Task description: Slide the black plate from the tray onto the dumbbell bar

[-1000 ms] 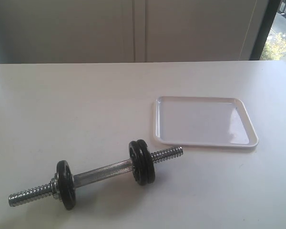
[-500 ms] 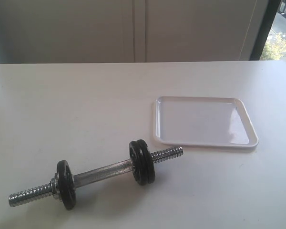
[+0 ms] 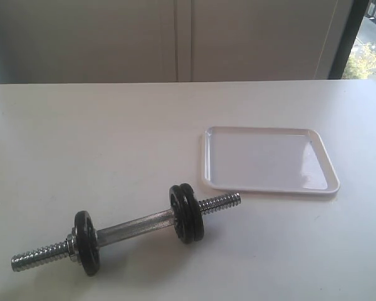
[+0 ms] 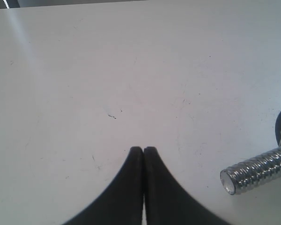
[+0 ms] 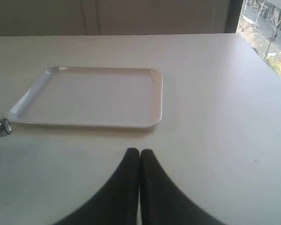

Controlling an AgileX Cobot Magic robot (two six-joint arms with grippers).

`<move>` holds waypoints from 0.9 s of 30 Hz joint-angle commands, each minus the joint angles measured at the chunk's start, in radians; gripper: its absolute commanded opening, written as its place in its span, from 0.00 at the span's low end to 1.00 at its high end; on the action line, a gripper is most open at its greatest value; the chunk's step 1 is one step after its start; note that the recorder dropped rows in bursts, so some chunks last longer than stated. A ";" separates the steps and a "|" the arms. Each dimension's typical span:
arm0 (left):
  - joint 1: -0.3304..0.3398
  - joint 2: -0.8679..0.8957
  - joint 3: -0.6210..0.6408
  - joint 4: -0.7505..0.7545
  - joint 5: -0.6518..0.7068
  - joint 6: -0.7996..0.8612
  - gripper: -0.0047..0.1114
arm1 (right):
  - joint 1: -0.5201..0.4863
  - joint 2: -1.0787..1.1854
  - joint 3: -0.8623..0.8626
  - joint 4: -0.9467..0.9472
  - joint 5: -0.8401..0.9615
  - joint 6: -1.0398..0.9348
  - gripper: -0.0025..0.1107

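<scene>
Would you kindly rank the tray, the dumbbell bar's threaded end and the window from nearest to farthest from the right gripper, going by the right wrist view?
1. The tray, directly ahead of the right gripper.
2. The dumbbell bar, its threaded end off toward the left arm's side, by the tray's corner.
3. The window, beyond the table's far edge.

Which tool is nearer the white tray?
Right. The right tool faces the white rectangular plastic tray just ahead; the left tool sits beside the steel dumbbell bar, no tray in its view.
</scene>
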 commanded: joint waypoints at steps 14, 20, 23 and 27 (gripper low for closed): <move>0.000 -0.004 0.003 -0.003 -0.002 0.000 0.04 | -0.001 -0.005 0.002 0.102 -0.028 -0.064 0.02; 0.000 -0.004 0.003 -0.003 -0.002 0.000 0.04 | -0.001 -0.005 0.002 0.102 -0.044 -0.064 0.02; 0.000 -0.004 0.003 -0.003 -0.002 0.000 0.04 | -0.001 -0.005 0.002 0.102 -0.044 -0.064 0.02; 0.000 -0.004 0.003 -0.003 -0.002 0.000 0.04 | -0.001 -0.005 0.002 0.102 -0.044 -0.064 0.02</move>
